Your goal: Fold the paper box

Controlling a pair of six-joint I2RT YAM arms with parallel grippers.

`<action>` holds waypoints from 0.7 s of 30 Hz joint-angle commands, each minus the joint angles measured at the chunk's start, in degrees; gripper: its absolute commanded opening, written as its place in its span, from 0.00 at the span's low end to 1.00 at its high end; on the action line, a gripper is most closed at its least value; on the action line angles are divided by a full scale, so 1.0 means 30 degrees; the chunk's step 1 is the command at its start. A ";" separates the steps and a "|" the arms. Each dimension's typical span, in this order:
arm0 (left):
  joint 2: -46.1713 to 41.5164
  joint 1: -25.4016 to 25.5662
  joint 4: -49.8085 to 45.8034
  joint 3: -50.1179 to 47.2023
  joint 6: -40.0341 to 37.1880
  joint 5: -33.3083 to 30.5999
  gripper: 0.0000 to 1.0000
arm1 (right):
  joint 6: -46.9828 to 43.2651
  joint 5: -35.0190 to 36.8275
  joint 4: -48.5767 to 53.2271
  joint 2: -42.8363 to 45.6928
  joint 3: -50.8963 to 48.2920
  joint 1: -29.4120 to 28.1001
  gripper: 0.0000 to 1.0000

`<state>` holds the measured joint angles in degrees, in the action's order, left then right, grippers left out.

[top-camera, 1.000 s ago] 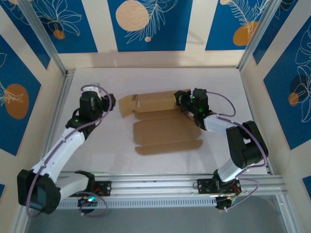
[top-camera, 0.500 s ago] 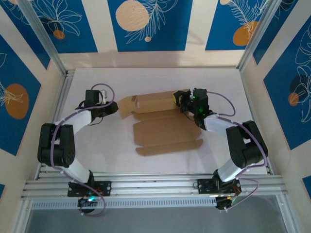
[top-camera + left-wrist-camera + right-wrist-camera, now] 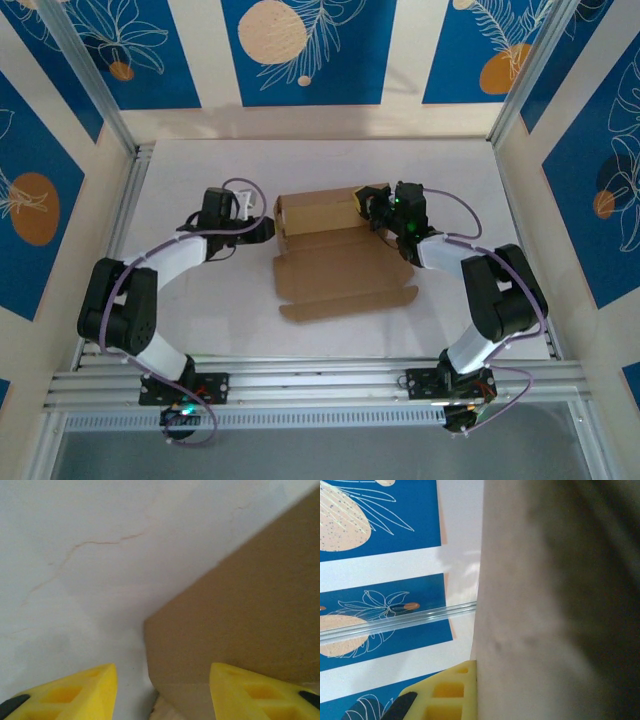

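Cardboard of the paper box shows plain brown, creased rectangular panels.

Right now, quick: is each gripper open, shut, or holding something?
Left gripper: open, with an edge of the paper box between its fingers.
Right gripper: shut on the paper box's right end flap.

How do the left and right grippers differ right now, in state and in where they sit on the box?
The left gripper has its jaws apart and clamps nothing, with a cardboard corner just ahead. The right gripper is shut on a flap of the paper box.
The left gripper is at the box's left end, the right gripper at its far right corner.
Shared: yellow fingers, and both are at the box's far side.
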<state>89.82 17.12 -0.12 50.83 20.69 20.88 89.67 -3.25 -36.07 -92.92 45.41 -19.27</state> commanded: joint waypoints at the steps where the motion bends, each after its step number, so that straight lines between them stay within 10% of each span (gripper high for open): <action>1: -0.0453 0.0530 0.0923 -0.0104 -0.0886 0.0697 0.53 | -0.0170 -0.0180 0.0247 -0.0486 0.0274 -0.0295 0.09; 21: -0.1785 0.1551 0.3292 -0.1566 -0.3989 0.0892 0.59 | -0.0135 -0.0261 0.0043 -0.0676 0.0158 -0.0485 0.08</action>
<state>85.91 21.17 7.70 46.52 11.97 21.41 89.67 -3.29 -37.04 -93.67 45.65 -19.97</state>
